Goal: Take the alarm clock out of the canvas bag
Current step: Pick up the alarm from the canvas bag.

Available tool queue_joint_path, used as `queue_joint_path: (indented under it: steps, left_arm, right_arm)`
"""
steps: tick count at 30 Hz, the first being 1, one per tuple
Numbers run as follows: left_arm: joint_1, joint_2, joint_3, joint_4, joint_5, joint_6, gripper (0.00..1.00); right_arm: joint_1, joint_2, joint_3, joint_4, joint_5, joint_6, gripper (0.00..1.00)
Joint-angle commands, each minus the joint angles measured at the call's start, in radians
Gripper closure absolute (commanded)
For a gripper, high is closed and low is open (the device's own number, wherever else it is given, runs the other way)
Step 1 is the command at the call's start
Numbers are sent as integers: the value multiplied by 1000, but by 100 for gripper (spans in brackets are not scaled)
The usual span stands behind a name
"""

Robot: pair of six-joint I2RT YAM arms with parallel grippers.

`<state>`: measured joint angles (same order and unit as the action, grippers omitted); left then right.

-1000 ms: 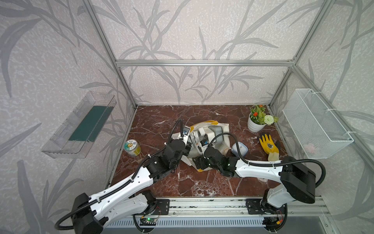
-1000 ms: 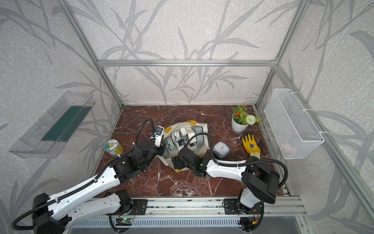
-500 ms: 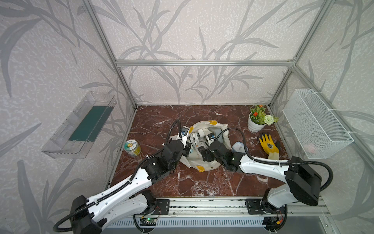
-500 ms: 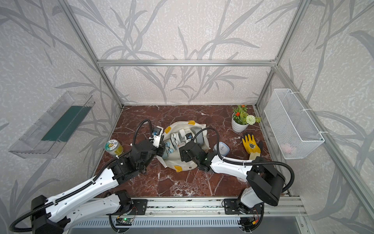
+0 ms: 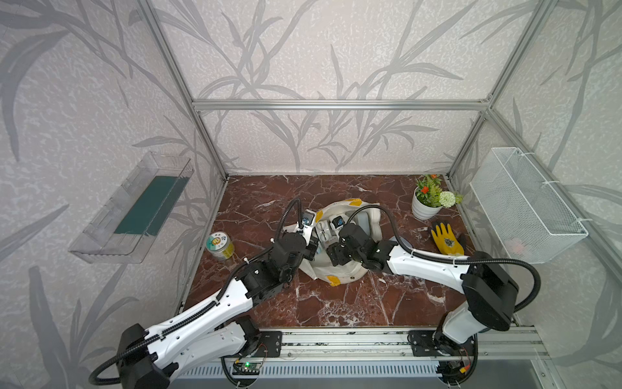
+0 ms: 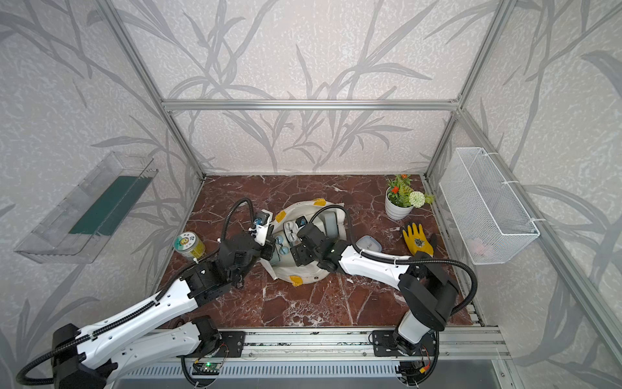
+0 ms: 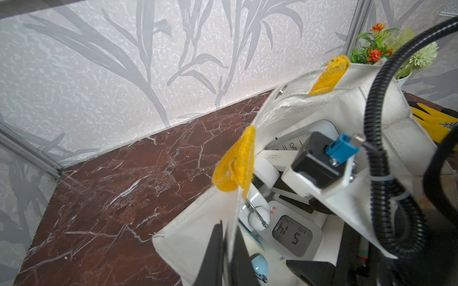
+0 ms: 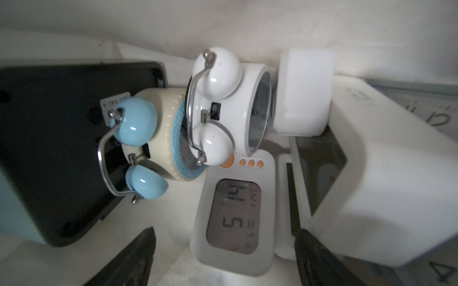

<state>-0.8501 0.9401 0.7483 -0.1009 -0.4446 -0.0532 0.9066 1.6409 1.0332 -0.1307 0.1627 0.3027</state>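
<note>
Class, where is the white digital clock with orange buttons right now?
The digital clock lies inside the canvas bag, mid-table in a top view; the right wrist view shows it next to the white twin-bell clock.

Cream canvas bag (image 5: 346, 269) w/ yellow patches. Inside it: cream clock (image 8: 158, 133) w/ blue bells, white twin-bell clock (image 8: 223, 104), white digital clock (image 8: 235, 218) w/ orange btns.

The left gripper (image 7: 228, 230) pinches the rim cloth of the canvas bag (image 7: 297, 106). From the gripper, a yellow handle loop (image 7: 235, 163) hangs at twelve o'clock. A digital alarm clock (image 7: 293, 234) lies inside the bag at three o'clock, and a potted plant (image 7: 379, 47) stands at one o'clock.
</note>
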Motion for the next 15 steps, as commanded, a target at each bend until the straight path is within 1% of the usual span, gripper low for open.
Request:
queue_joint_path:
  steps: [1,15]
  left_arm:
    - [-6,-9,29,64,7,-9,100]
    - [-6,-11,32,66,-3,-8,100]
  right_arm:
    - [-3,39,46,-107,20,-23,12]
    - [-3,160,122,-167,21,-41,18]
